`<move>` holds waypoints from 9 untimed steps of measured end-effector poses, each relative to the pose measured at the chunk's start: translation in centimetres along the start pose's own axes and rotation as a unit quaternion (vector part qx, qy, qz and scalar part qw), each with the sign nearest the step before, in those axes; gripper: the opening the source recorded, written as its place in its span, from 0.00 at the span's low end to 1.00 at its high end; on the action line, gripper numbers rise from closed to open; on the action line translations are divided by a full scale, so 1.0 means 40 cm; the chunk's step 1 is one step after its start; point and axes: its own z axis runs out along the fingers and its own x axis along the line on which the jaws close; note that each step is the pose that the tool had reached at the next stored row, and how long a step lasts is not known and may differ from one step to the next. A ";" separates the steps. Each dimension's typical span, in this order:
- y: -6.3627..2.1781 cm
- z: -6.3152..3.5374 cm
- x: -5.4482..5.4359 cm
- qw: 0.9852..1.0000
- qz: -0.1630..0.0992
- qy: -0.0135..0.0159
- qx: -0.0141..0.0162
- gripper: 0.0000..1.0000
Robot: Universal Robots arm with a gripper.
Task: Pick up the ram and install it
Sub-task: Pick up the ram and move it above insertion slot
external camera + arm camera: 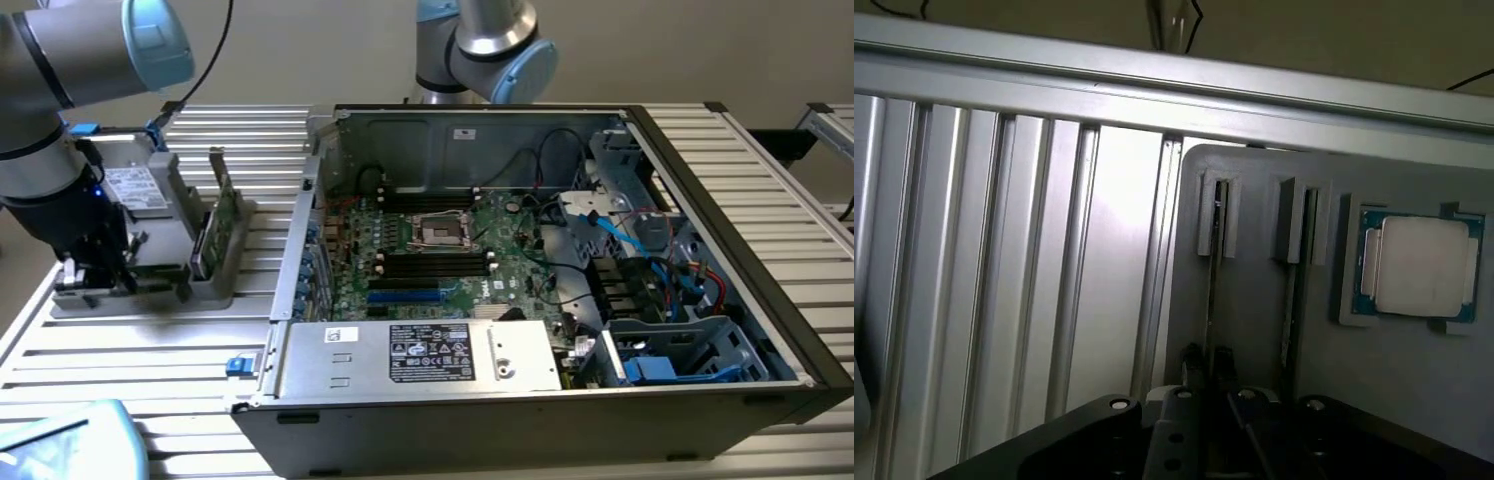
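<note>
Black gripper [1209, 362] housing sits closest in the wrist view, hanging over a matte grey holder [1254, 300]; whether it is gripping or spread I cannot tell. The ram [1212, 285] stands on edge in a narrow slot of that holder, seen as a thin dark line running straight toward the gripper; a second slot just beside it holds another edge-on board; past that slot a square silver CPU chip [1421, 267] lies flat in a shallow recess, green showing around its rim.

The holder rests on a table [1004, 260] of ribbed aluminium slats, bright and smooth, bounded by a heavier rail; beyond the rail the room is dim and brownish, with dark cables crossing it.

In the exterior view the grey, blue-capped arm [80, 50] reaches down at the exterior view's left, its gripper [96, 275] low on the holder [167, 230]; a green expansion card [220, 235] with a metal bracket stands upright there too. An open computer case [441, 145] of bare sheet steel lies to the exterior view's right, touching the same table [134, 350]; inside are a green motherboard [441, 260], tangled cables and a boxy labelled power supply [427, 355].
</note>
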 end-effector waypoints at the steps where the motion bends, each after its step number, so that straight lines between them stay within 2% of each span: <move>1: 0.000 -0.005 0.000 1.000 0.000 0.000 0.000 0.14; 5: 0.001 -0.036 0.000 1.000 0.001 0.000 0.000 0.14; 9: 0.002 -0.078 0.000 1.000 0.001 0.000 0.000 0.14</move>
